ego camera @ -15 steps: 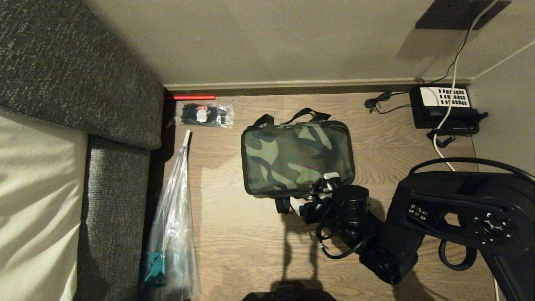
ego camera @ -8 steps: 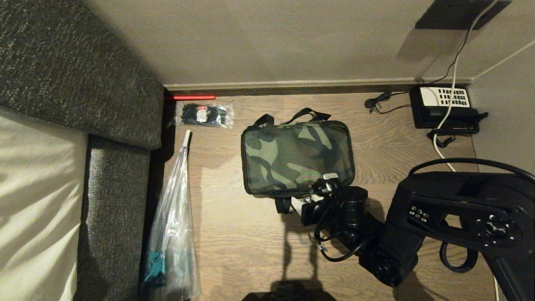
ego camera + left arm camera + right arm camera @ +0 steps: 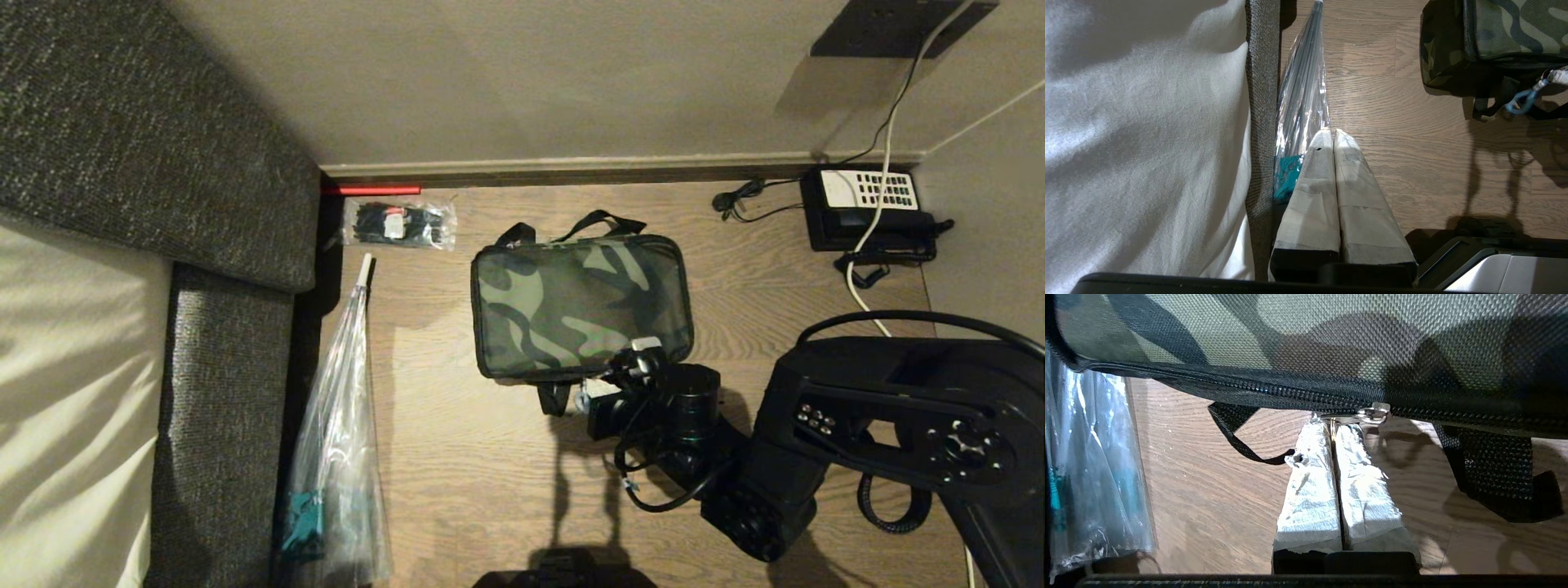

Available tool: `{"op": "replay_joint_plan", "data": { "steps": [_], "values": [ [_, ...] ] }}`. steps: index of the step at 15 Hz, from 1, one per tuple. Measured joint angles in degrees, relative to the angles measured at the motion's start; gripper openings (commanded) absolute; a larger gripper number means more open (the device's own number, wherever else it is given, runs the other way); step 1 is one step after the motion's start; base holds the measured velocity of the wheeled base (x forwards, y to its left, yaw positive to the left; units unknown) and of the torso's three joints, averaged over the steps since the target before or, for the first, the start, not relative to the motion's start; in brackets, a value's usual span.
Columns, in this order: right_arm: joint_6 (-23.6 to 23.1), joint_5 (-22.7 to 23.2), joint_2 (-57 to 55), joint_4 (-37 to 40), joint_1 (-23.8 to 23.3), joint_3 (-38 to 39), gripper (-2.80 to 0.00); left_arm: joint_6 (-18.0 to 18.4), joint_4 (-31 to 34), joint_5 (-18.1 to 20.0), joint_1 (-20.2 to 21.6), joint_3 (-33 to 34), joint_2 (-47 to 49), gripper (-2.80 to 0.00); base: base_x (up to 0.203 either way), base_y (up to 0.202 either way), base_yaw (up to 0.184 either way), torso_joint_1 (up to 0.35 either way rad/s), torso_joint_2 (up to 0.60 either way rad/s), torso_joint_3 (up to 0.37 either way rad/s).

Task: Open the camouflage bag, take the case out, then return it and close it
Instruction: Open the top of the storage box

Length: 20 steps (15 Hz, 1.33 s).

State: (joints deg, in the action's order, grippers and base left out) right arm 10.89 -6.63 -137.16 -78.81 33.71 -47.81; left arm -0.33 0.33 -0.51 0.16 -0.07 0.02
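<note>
- The right gripper (image 3: 1334, 426) is reaching in at the near edge of the camouflage bag (image 3: 580, 306), its white-wrapped fingers (image 3: 1310, 486) pressing together on the metal zipper pull (image 3: 1349, 416), which is sitting pinched between the tips.
- The zipper (image 3: 1274, 392) is running closed along the bag's edge, the slider sitting just above the fingertips.
- A black strap (image 3: 1237, 435) is looping down from the bag beside the fingers, and a wider one (image 3: 1490, 469) is hanging on their other side.
- The bag is lying flat on the wooden floor (image 3: 457, 457), camouflage panel facing up, carry handles (image 3: 600, 220) pointing toward the wall (image 3: 531, 82); the case is not showing in any view.
- The right arm (image 3: 882, 408) is stretching in from the lower right of the head view.
- The left gripper (image 3: 1333, 141) is hanging well apart from the bag, its fingers (image 3: 1314, 196) closing flat against each other with nothing between them, above a plastic-wrapped umbrella (image 3: 335, 441) lying along the grey bed base (image 3: 220, 408).
- A bag of black parts (image 3: 398, 223) is lying near the wall, and a desk telephone (image 3: 867, 214) is sitting in the far right corner.
</note>
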Motion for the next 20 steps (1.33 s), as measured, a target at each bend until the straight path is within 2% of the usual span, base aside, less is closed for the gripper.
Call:
{"op": "replay_joint_plan", "data": {
  "steps": [12, 20],
  "values": [
    [-5.16, 0.88, 3.72, 0.15, -3.34, 6.91, -2.80, 0.00, 0.02, 0.00, 0.00, 0.00, 0.00, -2.80, 0.000, 0.000, 0.000, 0.000, 0.00, 0.000],
    [-5.30, 3.57, 8.13, 0.73, -5.29, 11.12, -2.80, 0.02, 0.00, 0.00, 0.00, 0.00, 0.00, -2.80, 0.000, 0.000, 0.000, 0.000, 0.00, 0.000]
  ]
}}
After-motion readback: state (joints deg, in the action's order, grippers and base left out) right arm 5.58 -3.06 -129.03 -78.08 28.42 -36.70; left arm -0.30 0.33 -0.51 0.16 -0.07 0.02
